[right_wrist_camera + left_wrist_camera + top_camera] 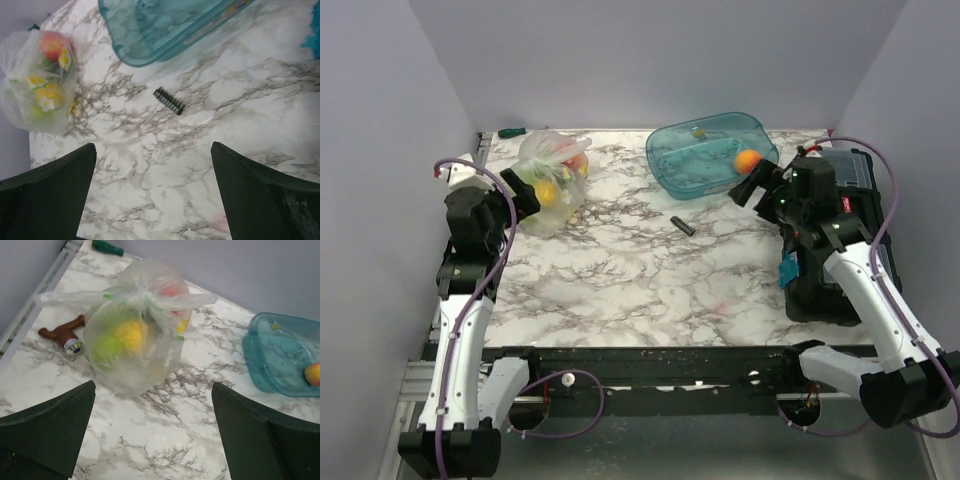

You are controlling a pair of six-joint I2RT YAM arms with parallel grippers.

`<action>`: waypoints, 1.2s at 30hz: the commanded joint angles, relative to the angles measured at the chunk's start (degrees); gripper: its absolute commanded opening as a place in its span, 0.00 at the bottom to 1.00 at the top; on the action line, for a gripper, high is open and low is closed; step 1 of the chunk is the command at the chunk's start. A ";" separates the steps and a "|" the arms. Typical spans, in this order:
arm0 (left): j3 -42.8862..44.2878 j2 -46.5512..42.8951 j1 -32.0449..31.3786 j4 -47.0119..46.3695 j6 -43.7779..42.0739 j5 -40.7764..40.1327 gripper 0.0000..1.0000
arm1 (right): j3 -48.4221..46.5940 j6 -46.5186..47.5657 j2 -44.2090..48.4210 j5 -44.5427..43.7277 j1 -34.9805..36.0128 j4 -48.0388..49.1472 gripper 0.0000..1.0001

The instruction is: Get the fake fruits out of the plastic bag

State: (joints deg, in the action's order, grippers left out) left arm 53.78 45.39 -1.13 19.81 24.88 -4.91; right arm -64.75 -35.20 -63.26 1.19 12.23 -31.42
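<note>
Lying well left of teal tub [690,165], plastic bag [552,180] is holding fake fruits [131,332], top gathered. Film seeming thin, crinkly, slippery; fruits probably light, hard, rolling. Pinching gathered top looking best. Left hand [153,385] hovering beyond bag from tub, right hand [152,145] hovering beside tub; both gaping wide, empty.

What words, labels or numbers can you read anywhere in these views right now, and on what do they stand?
No readable text, number or brand shows in any view.
plastic bag: printed lemon slices and leaves only, no lettering.
teal tub: yellowish marks along its rim, too blurred to read.
blue tag by the right arm: too small to tell whether it carries text.
</note>
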 commanded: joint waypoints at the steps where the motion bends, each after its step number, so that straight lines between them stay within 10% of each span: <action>1: 3.21 5.64 6.20 5.50 5.48 3.00 0.99 | -1.17 -5.86 -1.93 -7.37 12.38 0.56 1.00; 9: 3.35 14.59 13.12 4.71 9.95 16.42 0.98 | -3.63 -10.50 -11.57 -21.21 27.37 -2.06 1.00; 36: 22.74 51.29 16.36 10.23 17.06 22.23 0.97 | 10.82 -12.28 2.43 -4.83 28.29 13.75 1.00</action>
State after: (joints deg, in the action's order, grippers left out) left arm 76.20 96.03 15.25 29.34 41.71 15.40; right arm -54.94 -48.36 -61.80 -6.98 40.18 -20.01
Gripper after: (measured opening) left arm 0.983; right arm 0.998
